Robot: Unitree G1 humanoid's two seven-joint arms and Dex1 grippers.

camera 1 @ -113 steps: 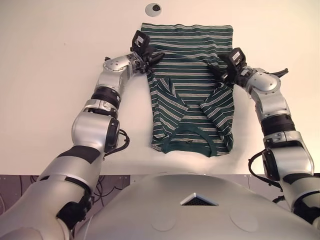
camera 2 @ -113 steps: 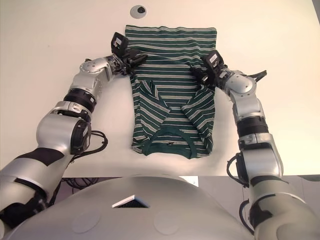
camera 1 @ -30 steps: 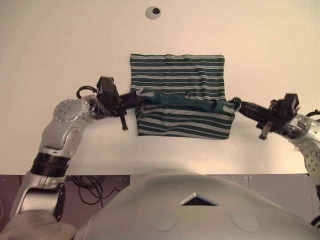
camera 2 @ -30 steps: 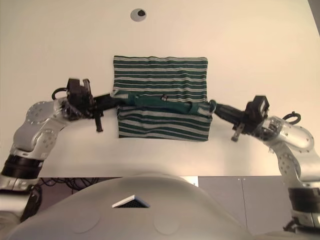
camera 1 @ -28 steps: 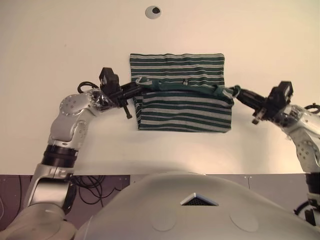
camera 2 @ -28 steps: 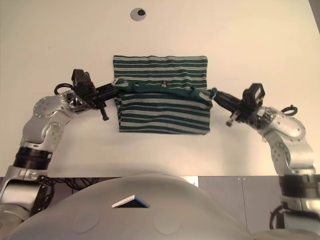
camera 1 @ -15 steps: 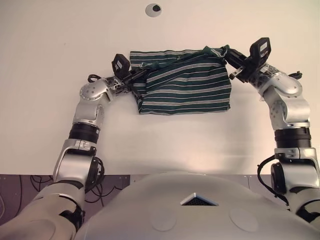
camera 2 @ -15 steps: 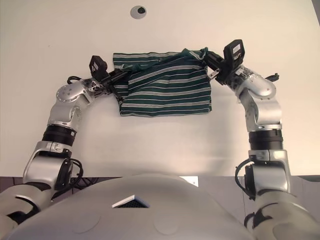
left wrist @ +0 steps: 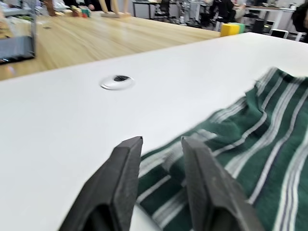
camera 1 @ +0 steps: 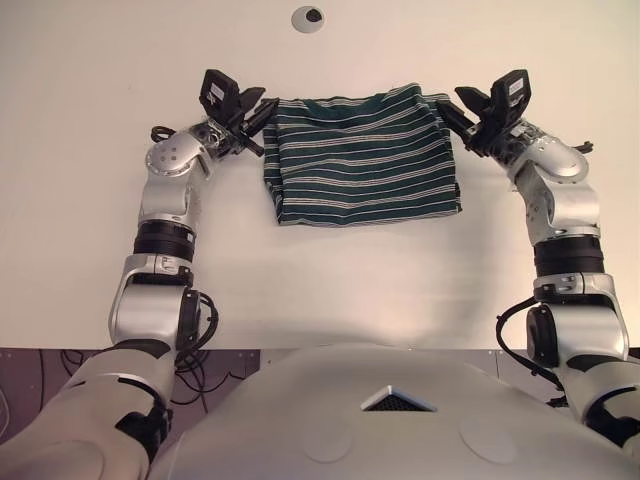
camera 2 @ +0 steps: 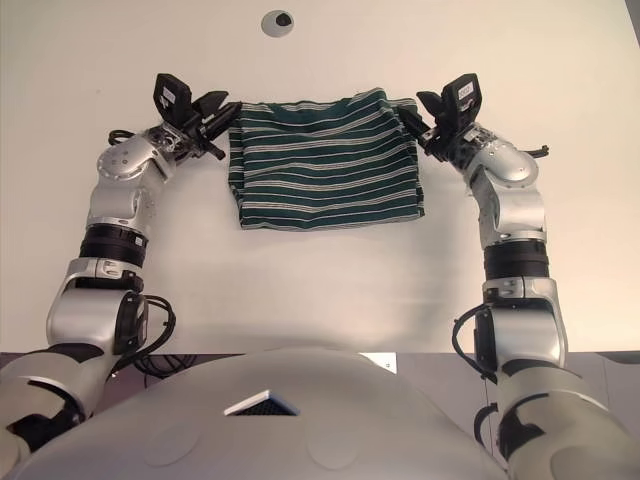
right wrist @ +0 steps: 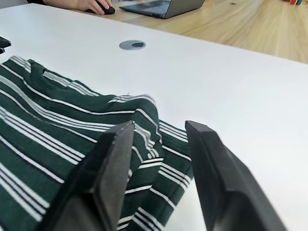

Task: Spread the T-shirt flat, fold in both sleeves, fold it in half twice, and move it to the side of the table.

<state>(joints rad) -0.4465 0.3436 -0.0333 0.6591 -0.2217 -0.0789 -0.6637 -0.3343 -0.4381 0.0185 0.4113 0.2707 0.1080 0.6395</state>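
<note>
Both empty: left gripper (camera 1: 257, 112) and right gripper (camera 1: 455, 107) gape wide at the top corners of the shirt (camera 1: 365, 165), upper centre of frame.
Limp green knit with white stripes, folded once, lies on a smooth white table (camera 1: 90, 90); for the second fold, best pinch both layers and square the rumpled top edge first.

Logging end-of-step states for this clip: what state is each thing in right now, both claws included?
Green white-striped T-shirt: folded into a rough rectangle, lying on the white table, far edge uneven, held by neither claw.
Left claw: open, beside the shirt's far left corner.
Right claw: open, beside the shirt's far right corner.
Round grey cable grommet: seated in the table, beyond the shirt.
</note>
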